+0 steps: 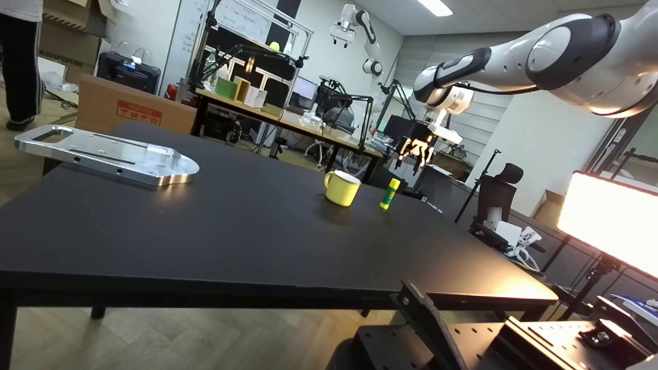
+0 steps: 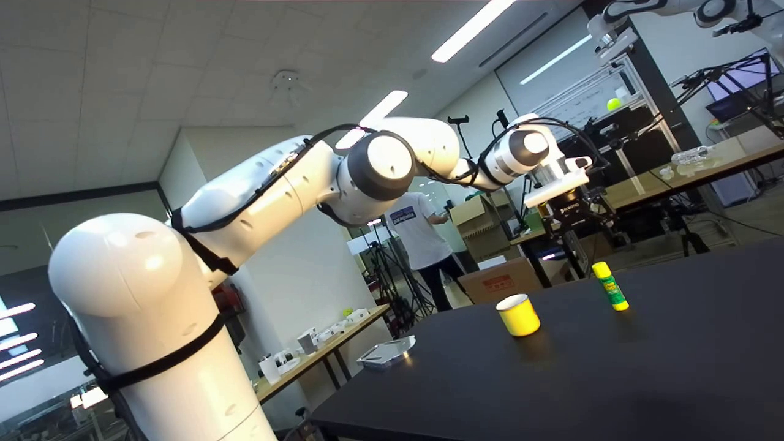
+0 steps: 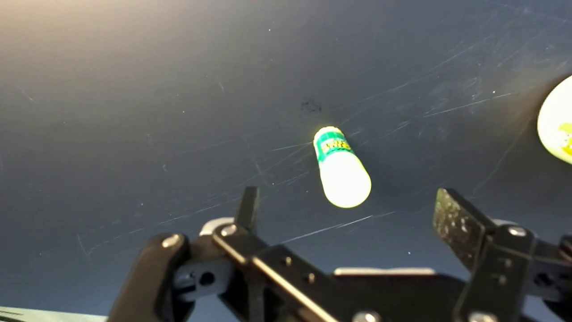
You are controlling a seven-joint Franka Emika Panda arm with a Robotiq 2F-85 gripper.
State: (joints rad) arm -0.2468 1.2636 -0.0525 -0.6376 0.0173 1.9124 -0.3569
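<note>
My tool (image 3: 347,189) hangs over the table (image 1: 231,231), spread wide and holding nothing. The glue stick (image 1: 389,194) stands upright there, near the mug (image 1: 341,190) (also untouched); I'd judge no grasp made, all handling left.

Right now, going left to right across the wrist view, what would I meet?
Unidentifiable pale strip → one claw fingertip → glue stick → opposite claw fingertip → yellow mug, cut off by the right edge.
</note>
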